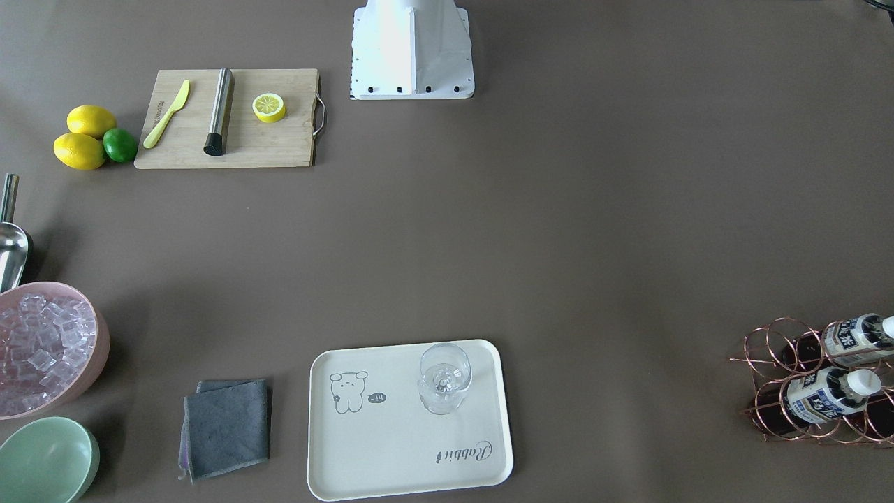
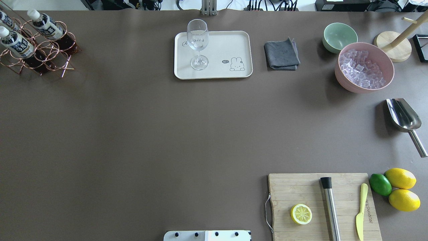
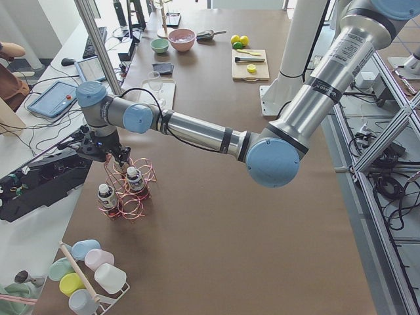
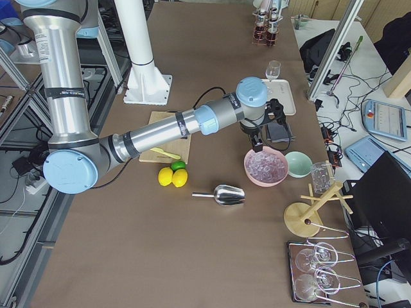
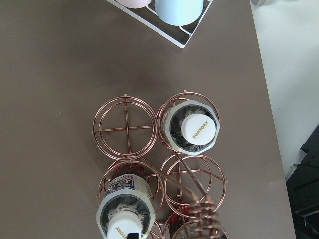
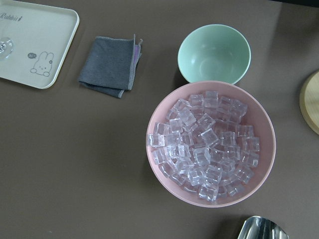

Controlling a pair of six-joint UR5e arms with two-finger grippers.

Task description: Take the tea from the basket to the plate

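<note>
Left gripper over basket with tea, right gripper over ice bowl (left jaw gap unclear, right jaws open)

Tea bottles stand in the basket at the far left. A glass stands on the plate. Right of it lie the cloth, a bowl and the ice bowl.

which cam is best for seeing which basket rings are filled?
Left wrist: looks straight down the basket, so empty rings and capped tea read clearly. Overhead: slanted, in a corner; front-facing crops it at the edge; exterior left shows it small; exterior right, tiny and far; right wrist misses it.
</note>
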